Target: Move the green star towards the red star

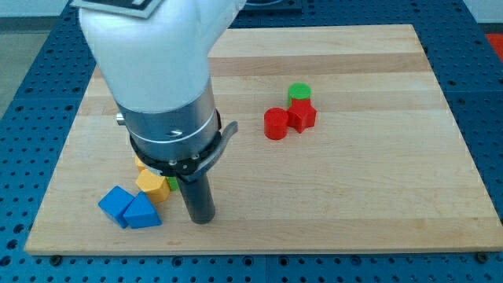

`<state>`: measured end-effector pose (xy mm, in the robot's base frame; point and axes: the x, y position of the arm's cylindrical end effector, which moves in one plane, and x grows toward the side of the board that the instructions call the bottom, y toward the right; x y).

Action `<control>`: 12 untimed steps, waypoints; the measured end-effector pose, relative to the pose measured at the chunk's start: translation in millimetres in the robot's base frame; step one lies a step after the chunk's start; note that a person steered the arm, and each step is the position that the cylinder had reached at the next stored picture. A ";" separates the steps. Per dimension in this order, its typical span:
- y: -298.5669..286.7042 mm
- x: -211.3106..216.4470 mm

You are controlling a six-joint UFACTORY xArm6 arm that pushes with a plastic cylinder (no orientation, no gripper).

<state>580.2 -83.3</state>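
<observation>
Only a small green sliver of a block [170,182] shows, at the left of the rod and next to a yellow block [152,186]; its shape cannot be made out. The red star [302,115] sits right of the board's middle, touching a red cylinder [275,124] on its left, with a green cylinder [299,92] just above it. My tip [201,220] rests on the board near the bottom left, just right of and below the green sliver. The red star lies far to the upper right of my tip.
Two blue blocks [118,203] [143,212] lie left of my tip near the board's bottom edge. Another yellow-orange block [140,165] peeks out under the arm's body [165,102]. The wooden board [377,196] rests on a blue perforated table.
</observation>
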 end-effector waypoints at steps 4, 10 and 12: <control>-33.7 -72.6; -149.2 -178.6; -152.9 -139.1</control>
<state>441.1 -236.2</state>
